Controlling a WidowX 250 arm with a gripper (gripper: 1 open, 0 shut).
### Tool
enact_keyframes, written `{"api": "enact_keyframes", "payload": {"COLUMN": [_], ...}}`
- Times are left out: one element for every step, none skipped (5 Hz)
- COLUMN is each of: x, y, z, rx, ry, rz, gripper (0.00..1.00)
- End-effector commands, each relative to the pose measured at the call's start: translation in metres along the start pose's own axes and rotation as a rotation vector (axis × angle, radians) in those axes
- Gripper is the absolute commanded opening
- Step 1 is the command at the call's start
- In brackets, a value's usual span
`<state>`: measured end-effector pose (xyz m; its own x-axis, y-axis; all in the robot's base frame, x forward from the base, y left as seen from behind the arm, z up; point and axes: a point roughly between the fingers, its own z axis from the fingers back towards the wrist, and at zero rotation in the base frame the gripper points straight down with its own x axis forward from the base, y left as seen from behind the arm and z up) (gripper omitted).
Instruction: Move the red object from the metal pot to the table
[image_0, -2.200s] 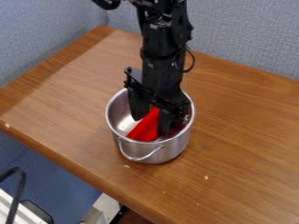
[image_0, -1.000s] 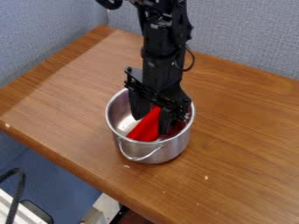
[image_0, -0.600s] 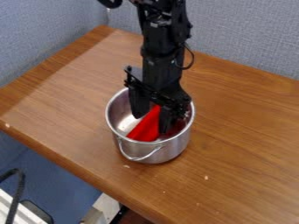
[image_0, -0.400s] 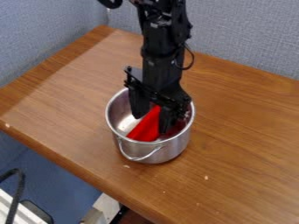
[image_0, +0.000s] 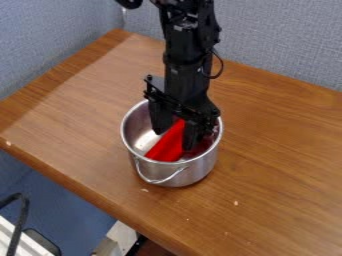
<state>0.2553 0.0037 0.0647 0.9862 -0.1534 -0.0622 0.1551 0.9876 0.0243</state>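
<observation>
Camera view: fingers (image_0: 179, 127) reach into the pot (image_0: 170, 148) at frame centre, apparently open around the red bar (image_0: 168, 144), which slants toward lower left.

Blue fabric wall (image_0: 60, 25) backs the scene.

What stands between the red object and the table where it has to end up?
The metal pot's own wall. The red object lies inside it, with the gripper lowered into the pot at it. It must be lifted over the rim; the table around the pot shows nothing else.
</observation>
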Motion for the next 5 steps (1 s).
{"api": "enact_keyframes", "payload": {"x": [0.0085,0.009,0.0095,0.01,0.0104], "y": [0.0075,0.0075,0.0076,0.0077,0.0078], "z": [0.009,0.0082,0.0075,0.0068,0.006], "rx": [0.008,0.011,0.012,0.015,0.016], "ry": [-0.041,-0.04,-0.039,-0.037,-0.036], "rz": [0.026,0.029,0.032,0.035,0.037], "gripper": [0.0,0.0,0.0,0.0,0.0]}}
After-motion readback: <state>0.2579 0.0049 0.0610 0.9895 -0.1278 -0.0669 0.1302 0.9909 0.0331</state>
